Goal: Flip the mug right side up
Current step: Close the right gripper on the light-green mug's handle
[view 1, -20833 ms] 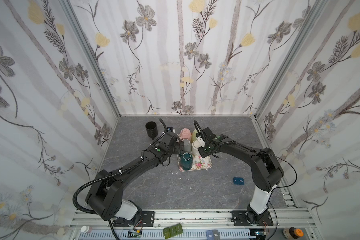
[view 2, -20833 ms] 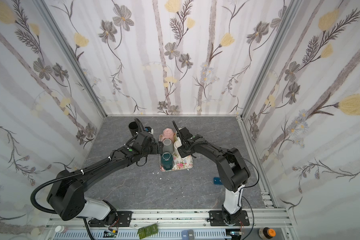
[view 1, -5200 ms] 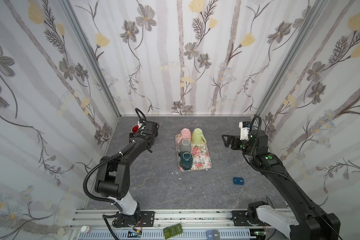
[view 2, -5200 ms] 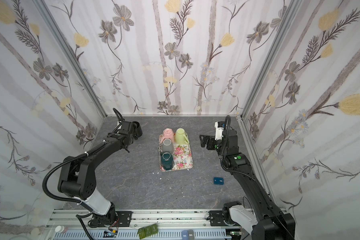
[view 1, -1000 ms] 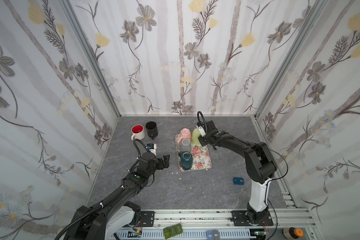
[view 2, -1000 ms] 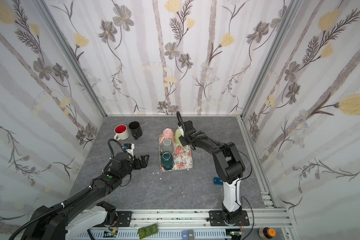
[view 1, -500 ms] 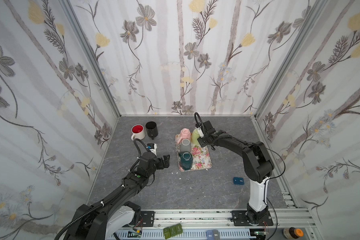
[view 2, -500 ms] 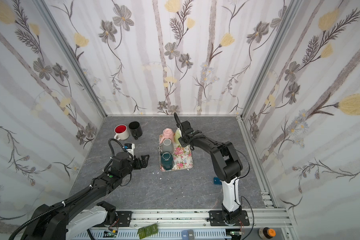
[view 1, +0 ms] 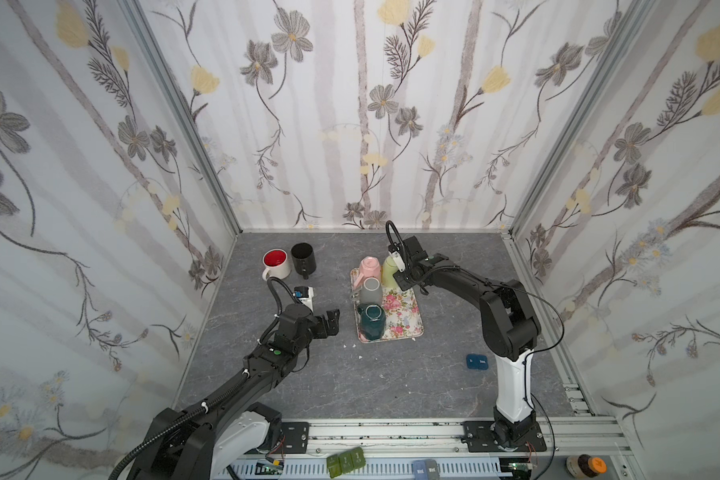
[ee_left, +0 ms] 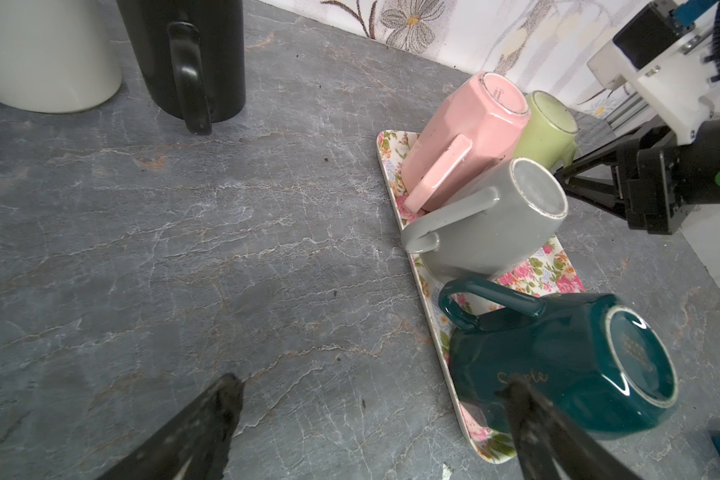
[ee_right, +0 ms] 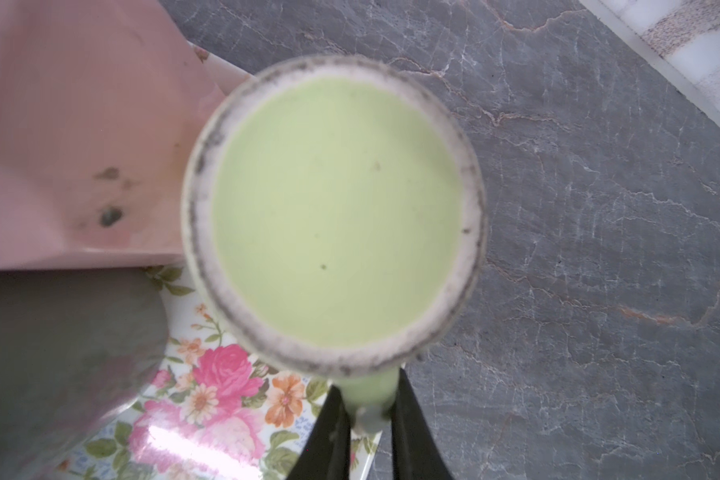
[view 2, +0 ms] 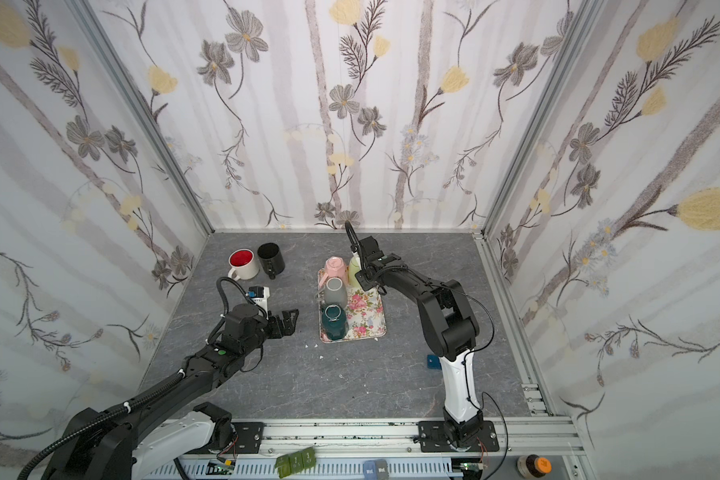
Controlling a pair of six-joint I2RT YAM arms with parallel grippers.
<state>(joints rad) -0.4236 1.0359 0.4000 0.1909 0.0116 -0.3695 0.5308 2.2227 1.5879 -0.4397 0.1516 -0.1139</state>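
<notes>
Right gripper (ee_right: 368,411) closed, both fingers (ee_right: 335,424) pinching the handle (ee_right: 368,388) of the green mug (ee_right: 333,208). The mug is upside down with its base up, and sits at the 1 o'clock corner of the floral tray (view 1: 410,318), taking 12 o'clock as the back wall in both top views. Its rim is hidden, so can't tell whether it rests on the tray. Pink mug (view 1: 370,266) is just beside it at 9 o'clock, inverted and tilted. Grey mug (view 1: 371,291) is at 6 o'clock of the pink one, teal mug (view 1: 373,321) at 6 o'clock of the grey, both base up on the tray. Left gripper (view 1: 331,322) has its jaws spread wide and holds nothing. It hovers over the grey table (view 1: 391,382) at 9 o'clock of the teal mug, near the tray but not touching it. White mug with red inside (view 1: 276,264) and black mug (view 1: 303,257) stand upright side by side at 10 o'clock of the tray, well apart from it. Small blue object (view 1: 476,361) lies on the table at 4 o'clock of the tray.
</notes>
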